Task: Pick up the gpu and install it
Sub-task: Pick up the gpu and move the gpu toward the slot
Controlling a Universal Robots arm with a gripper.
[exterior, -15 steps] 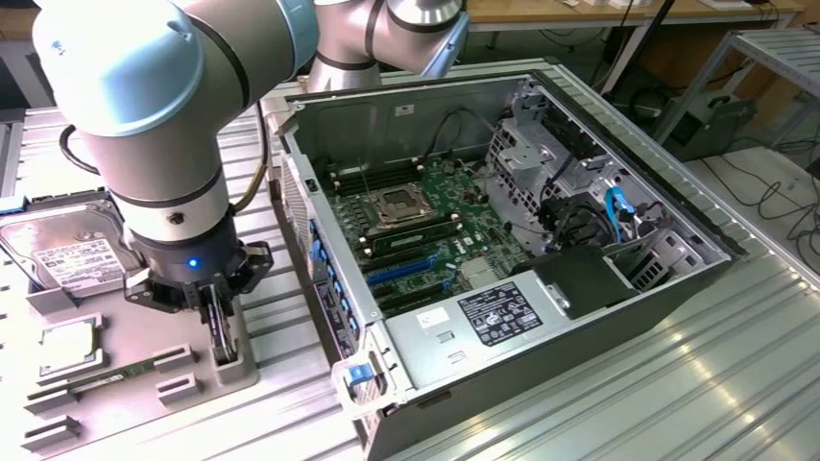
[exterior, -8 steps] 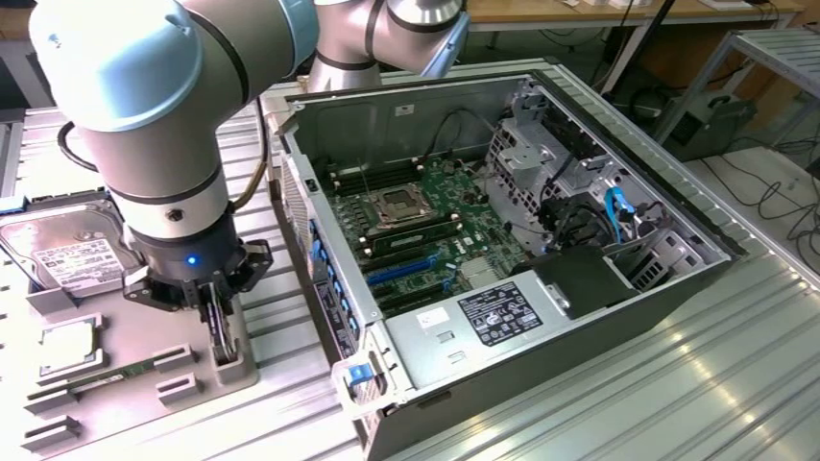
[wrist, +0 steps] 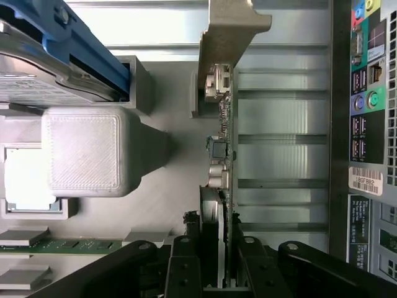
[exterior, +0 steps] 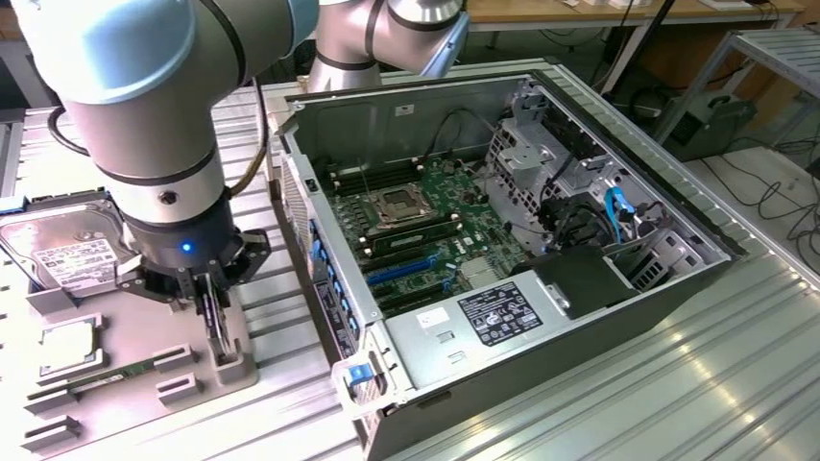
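Observation:
The gpu (exterior: pixel 221 334) stands on edge in a slot of the grey fixture tray (exterior: pixel 141 327), at the exterior view's left. From the wrist it is a thin dark card (wrist: pixel 224 149) seen edge-on, with its pale metal bracket (wrist: pixel 228 37) at the far end. My gripper (exterior: pixel 213 309) comes straight down on it. The black fingers (wrist: pixel 185 264) sit against both faces of the card, one on each side, and my gripper (wrist: pixel 217 254) is shut on it. The card's lower edge is still in the fixture. The open computer case (exterior: pixel 666 288) lies to the right, with its motherboard (exterior: pixel 423 216) and blue slots (exterior: pixel 403 271) exposed.
Also on the tray are a silver hard drive (exterior: pixel 71 252) in a blue holder (wrist: pixel 87 49), a processor (exterior: pixel 64 348) and a green memory stick (exterior: pixel 109 376). A grey block (wrist: pixel 84 152) rises beside the card. The case's rear port panel (wrist: pixel 366 124) is close on the other side.

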